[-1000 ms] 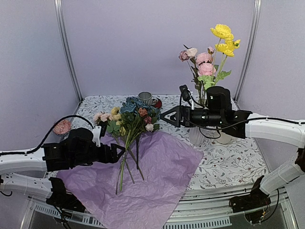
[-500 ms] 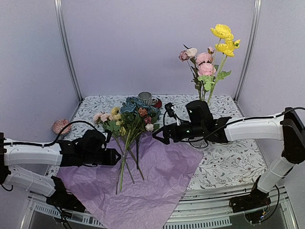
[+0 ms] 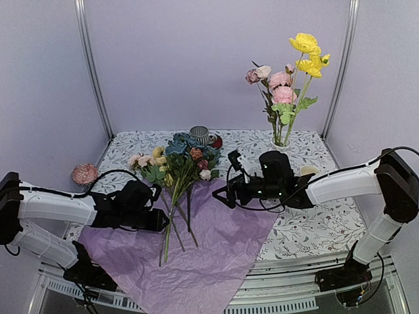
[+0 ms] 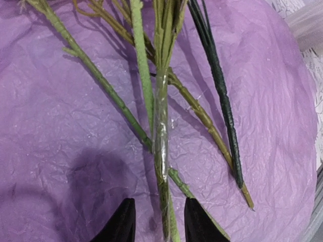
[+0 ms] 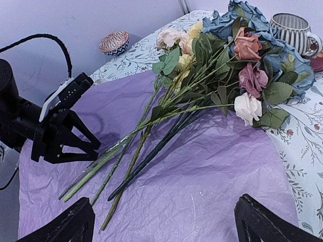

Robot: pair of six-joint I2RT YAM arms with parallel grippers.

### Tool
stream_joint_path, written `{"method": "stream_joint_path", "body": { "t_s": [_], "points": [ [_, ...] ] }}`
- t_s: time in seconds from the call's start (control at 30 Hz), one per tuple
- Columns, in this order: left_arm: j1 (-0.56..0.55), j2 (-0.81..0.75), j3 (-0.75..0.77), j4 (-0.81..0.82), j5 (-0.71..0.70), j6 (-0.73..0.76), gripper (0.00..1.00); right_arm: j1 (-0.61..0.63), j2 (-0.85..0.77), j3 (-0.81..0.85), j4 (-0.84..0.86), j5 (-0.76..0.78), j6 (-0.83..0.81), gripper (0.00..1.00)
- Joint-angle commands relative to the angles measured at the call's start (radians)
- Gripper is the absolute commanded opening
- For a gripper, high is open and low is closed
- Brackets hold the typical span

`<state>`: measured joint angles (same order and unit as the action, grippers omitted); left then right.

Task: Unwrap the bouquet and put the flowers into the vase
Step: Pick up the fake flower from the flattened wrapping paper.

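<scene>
Floral-print table (image 3: 314,229), pale lilac walls behind

Top view: tissue paper (image 3: 216,255), pink-purple, spread open and flat, near corner over the table's front edge. Flowers (image 3: 177,163) lying loose on it, heads toward the back wall, stems fanned toward the near edge. Vase (image 3: 280,142), white, at right rear, partly hidden by the right arm, already holding pink, mauve and yellow blooms (image 3: 288,78). Striped cup (image 3: 200,135) behind the lying heads. Left gripper (image 3: 163,221) low at the stems; right gripper (image 3: 219,194) above the paper's right edge, nothing in it.

Left wrist view: two black fingertips (image 4: 123,224) standing either side of a taped green stem (image 4: 161,131), jaws narrowed, a sliver of paper visible on each side of the stem; firm contact cannot be told.

Right wrist view: own fingers (image 5: 65,227) spread wide at the lower corners, holding nothing, aimed at the stems; left gripper astride the stem ends at left
</scene>
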<state>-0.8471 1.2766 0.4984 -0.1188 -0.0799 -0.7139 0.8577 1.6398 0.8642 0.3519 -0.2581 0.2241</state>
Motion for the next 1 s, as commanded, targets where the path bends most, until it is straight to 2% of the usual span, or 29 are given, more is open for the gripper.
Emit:
{"method": "stream_joint_path", "body": {
  "t_s": [0.0, 0.27, 0.73, 0.97],
  "points": [
    [0.015, 0.043, 0.027, 0.020, 0.024, 0.020, 0.27, 0.008, 0.022, -0.024, 0.106, 0.014, -0.018, 0.99],
    [0.017, 0.064, 0.027, 0.023, 0.034, 0.008, 0.23, 0.007, 0.032, -0.028, 0.119, 0.003, -0.012, 0.99],
    [0.018, 0.072, 0.033, 0.039, 0.074, -0.003, 0.00, 0.008, 0.041, -0.028, 0.125, -0.001, -0.005, 0.99],
    [0.019, 0.005, 0.057, 0.006, 0.055, -0.004, 0.00, 0.009, 0.040, -0.033, 0.129, 0.005, -0.003, 0.99]
  ]
}}
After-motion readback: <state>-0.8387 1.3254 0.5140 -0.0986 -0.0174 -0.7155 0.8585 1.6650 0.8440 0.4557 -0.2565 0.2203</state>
